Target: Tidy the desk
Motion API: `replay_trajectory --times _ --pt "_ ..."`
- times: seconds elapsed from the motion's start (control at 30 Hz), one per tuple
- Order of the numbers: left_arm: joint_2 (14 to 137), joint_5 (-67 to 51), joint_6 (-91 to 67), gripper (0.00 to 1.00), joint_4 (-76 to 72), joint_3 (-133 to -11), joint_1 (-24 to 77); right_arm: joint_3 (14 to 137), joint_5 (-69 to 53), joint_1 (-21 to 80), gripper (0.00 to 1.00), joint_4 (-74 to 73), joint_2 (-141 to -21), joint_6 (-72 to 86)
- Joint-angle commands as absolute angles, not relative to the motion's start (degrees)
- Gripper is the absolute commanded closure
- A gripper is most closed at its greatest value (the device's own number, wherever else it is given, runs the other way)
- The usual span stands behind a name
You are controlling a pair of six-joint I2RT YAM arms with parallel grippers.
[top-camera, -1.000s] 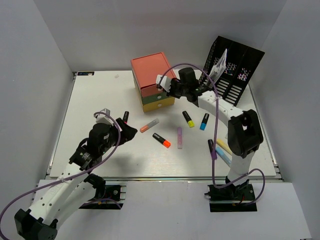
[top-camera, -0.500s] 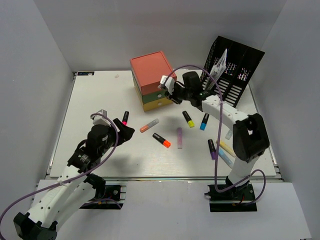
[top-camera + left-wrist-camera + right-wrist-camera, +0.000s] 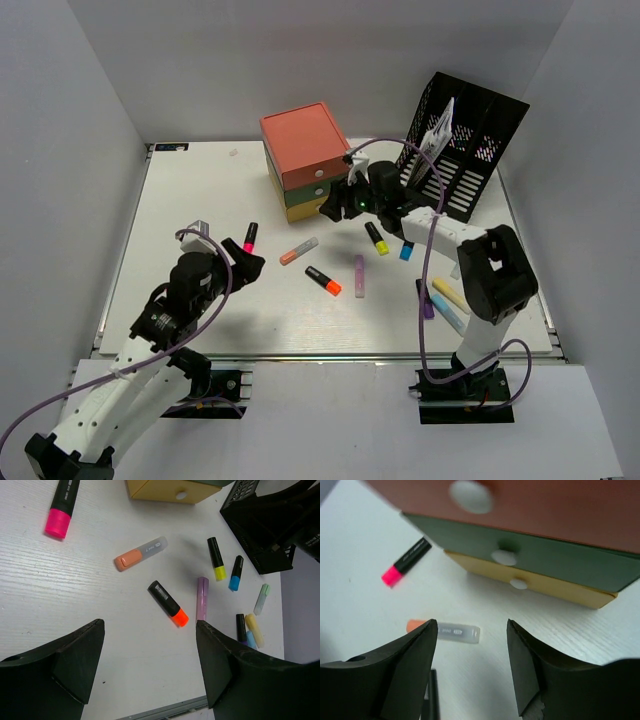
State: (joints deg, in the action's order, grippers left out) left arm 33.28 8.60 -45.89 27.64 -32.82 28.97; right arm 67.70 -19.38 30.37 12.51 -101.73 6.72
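1. Left fingers [image 3: 75, 665], lower left, stood open and empty over the tabletop [image 3: 200, 195], which filled the frame centre.
2. Right fingers [image 3: 405, 670], upper centre, were open facing the drawer unit [image 3: 305, 160]; a misaligned approach could shove it or knock the orange-capped marker [image 3: 299, 250].

The right pincer [image 3: 335, 207] came down the front of the drawer unit [image 3: 300, 140], from the upper drawers to the yellow drawer [image 3: 312, 211] close above the bench [image 3: 200, 200]; its forearm swung lower, partly covering the blue marker [image 3: 405, 251]; the left pincer [image 3: 244, 268] drew back slightly, leaving the pink marker [image 3: 250, 237] fully uncovered.
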Motion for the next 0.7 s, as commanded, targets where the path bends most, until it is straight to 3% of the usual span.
replay_trajectory --times 0.0,0.33,0.67 --pt "33.5 9.6 -45.4 0.17 27.6 -34.0 28.7 68.0 -12.8 30.1 0.37 22.0 -103.8 25.0" --pt "34.9 10.6 -45.5 0.17 26.7 -33.3 28.7 75.4 -11.8 30.1 0.47 24.1 -112.8 36.8" --pt "35.2 10.3 -47.3 0.18 25.5 -32.3 28.7 74.8 -10.7 30.0 0.54 27.9 -113.6 41.7"
